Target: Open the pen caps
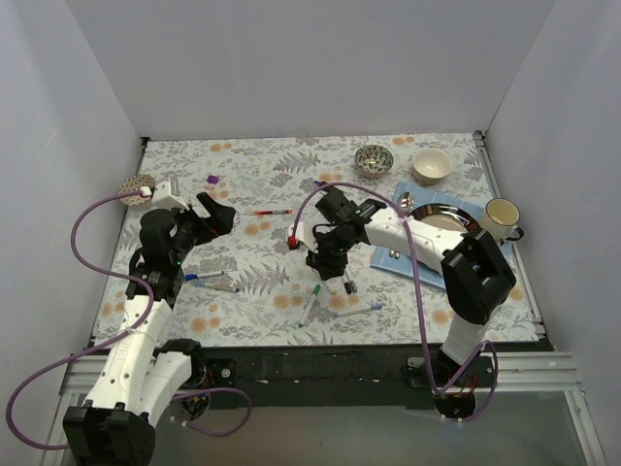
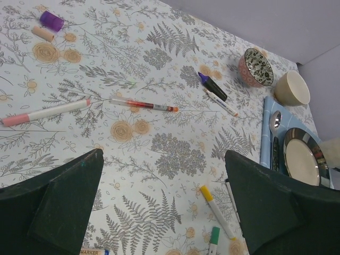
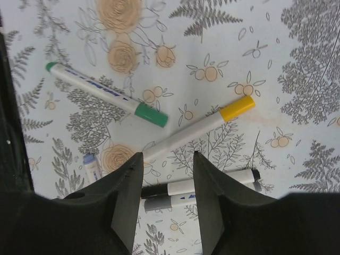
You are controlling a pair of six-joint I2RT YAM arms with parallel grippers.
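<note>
Top view, left gripper (image 1: 215, 216): held over the floral-print tablecloth (image 1: 252, 165), fingers spread, grasping nothing.
Top view, right gripper (image 1: 327, 257): tipped down over a cluster of thin white-barrelled marker pens (image 1: 347, 283) that lie just beyond its fingertips.
Left wrist view, fingers (image 2: 69, 196): released wide, with cloth and a few marker pens between them.
Left wrist view, caps: a loose purple plastic cap (image 2: 51, 20) sits well ahead of the picture-left finger. A pink cap (image 2: 15, 119) on a white pen is nearer that finger.
Right wrist view, fingers (image 3: 127, 191): partly open and holding nothing. A white barrel's tail lies in the gap at their tips.
Right wrist view, caps: that barrel's yellow cap (image 3: 237, 108) is ahead, beyond the picture-right finger. A green cap (image 3: 150, 115) is just ahead of the other finger. A black-ended white pen (image 3: 239, 177) runs crosswise under both.
Handling: the caps are probably light, stiff, smooth and friction-fitted, so likely to slip. Pinch a cap across its sides while the other gripper holds the barrel mid-length, then pull along the pen's axis.
</note>
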